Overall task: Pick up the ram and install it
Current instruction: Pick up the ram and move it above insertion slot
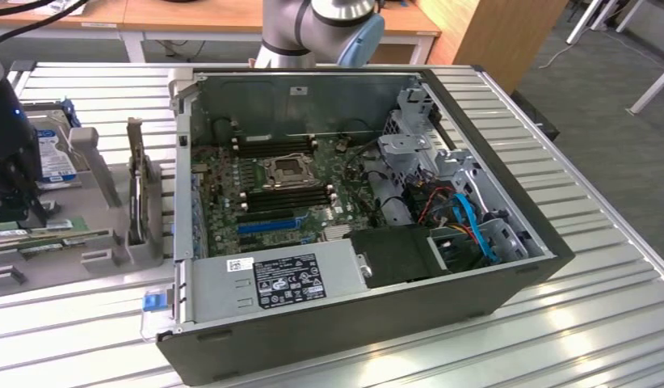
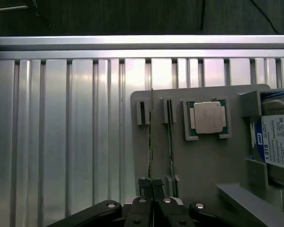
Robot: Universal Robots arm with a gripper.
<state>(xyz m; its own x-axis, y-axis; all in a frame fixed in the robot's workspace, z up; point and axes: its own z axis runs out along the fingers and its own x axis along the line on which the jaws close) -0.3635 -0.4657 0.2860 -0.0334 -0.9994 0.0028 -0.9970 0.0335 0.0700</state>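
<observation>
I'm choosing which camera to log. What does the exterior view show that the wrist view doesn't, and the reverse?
Exterior view: the open case, its motherboard and power supply. Wrist view: the CPU on the tray, and the end effector shut on the ram. Both: tray, ram, hard drive, slatted table.

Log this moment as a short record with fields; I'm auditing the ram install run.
gripper: black gripper, shut on the thin green ram stick
ram: held on edge just above the flat grey holder tray
beside it: second green stick, in the tray
also on tray: square silver processor chip; blue-labelled hard drive
target: open black computer case with green motherboard, on the slatted metal table
</observation>
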